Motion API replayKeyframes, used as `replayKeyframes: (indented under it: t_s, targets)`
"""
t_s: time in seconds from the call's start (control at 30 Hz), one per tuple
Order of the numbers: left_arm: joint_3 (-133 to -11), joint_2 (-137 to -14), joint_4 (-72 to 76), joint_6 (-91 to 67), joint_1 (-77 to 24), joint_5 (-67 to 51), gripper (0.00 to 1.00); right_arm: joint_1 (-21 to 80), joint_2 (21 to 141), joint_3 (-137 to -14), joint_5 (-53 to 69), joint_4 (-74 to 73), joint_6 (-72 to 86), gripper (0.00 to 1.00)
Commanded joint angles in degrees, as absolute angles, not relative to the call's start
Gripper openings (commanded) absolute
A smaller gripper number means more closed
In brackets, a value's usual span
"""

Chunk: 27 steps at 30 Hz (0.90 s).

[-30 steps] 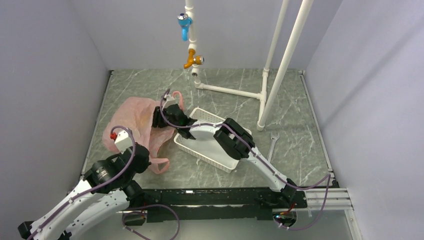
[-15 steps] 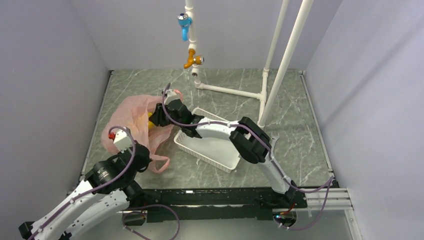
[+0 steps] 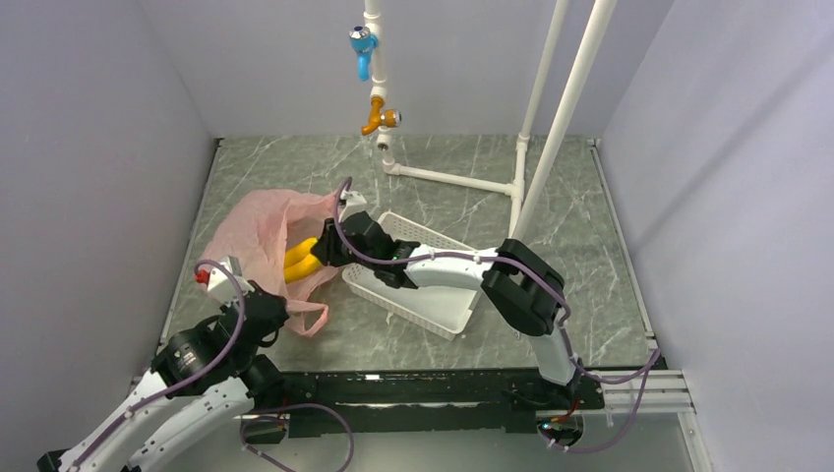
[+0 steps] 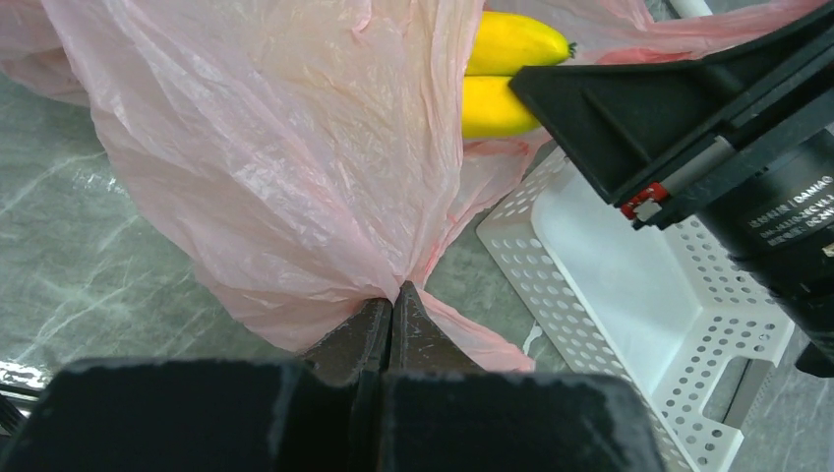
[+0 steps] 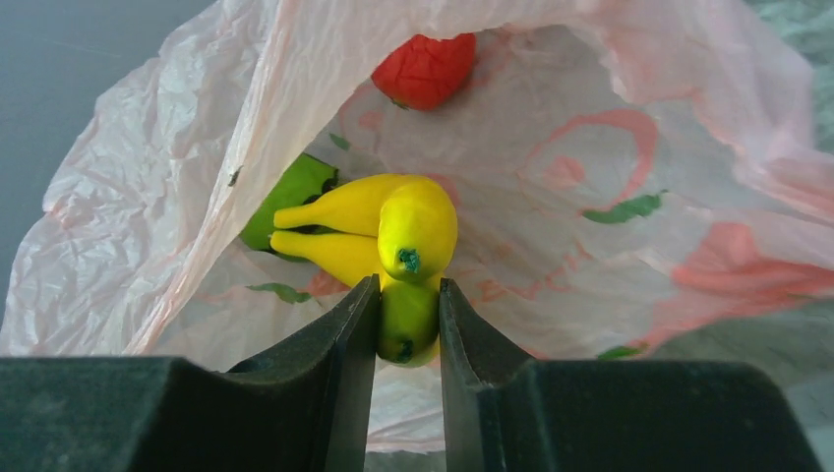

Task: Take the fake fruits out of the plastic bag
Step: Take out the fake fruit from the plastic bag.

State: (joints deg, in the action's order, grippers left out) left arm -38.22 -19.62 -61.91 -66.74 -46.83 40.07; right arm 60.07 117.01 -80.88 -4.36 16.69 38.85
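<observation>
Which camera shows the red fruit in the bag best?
Right wrist: the red fruit lies deep inside the open plastic bag, beyond the bananas. Top external and left wrist show none of it; the bag's pink film hides it.

Left arm (image 3: 177, 398), right arm (image 3: 447, 264): white links, black joints, purple cables (image 3: 239, 313). Right hand (image 5: 408, 315): black, red-white tab (image 4: 644, 202).

We see yellow bananas (image 5: 393, 236) at the mouth of the pink bag (image 3: 256, 231); red fruit (image 5: 425, 69) and green fruit (image 5: 295, 189) lie deeper.
</observation>
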Motion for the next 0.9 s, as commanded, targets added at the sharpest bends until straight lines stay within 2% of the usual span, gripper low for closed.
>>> replayKeyframes:
  t_s: [0.0, 0.37, 0.57, 0.87]
  targets:
    - [-36.5, -18.8, -61.2, -68.1, -46.7, 41.6, 0.0, 59.8, 111.6, -79.2, -8.0, 18.8, 40.3, 0.0]
    - [-37.7, -18.8, -63.9, -67.9, -46.6, 43.4, 0.0, 60.9, 103.1, -78.5, -18.7, 10.4, 31.6, 0.0]
    - [-37.1, -17.6, -63.0, -66.9, -46.7, 43.5, 0.0, 63.0, 96.0, -74.5, -25.7, 7.9, 25.1, 0.0]
    - [-37.6, -16.0, -65.0, -65.9, -46.6, 44.6, 0.0, 63.5, 83.6, -65.9, -27.9, 4.2, 21.3, 0.0]
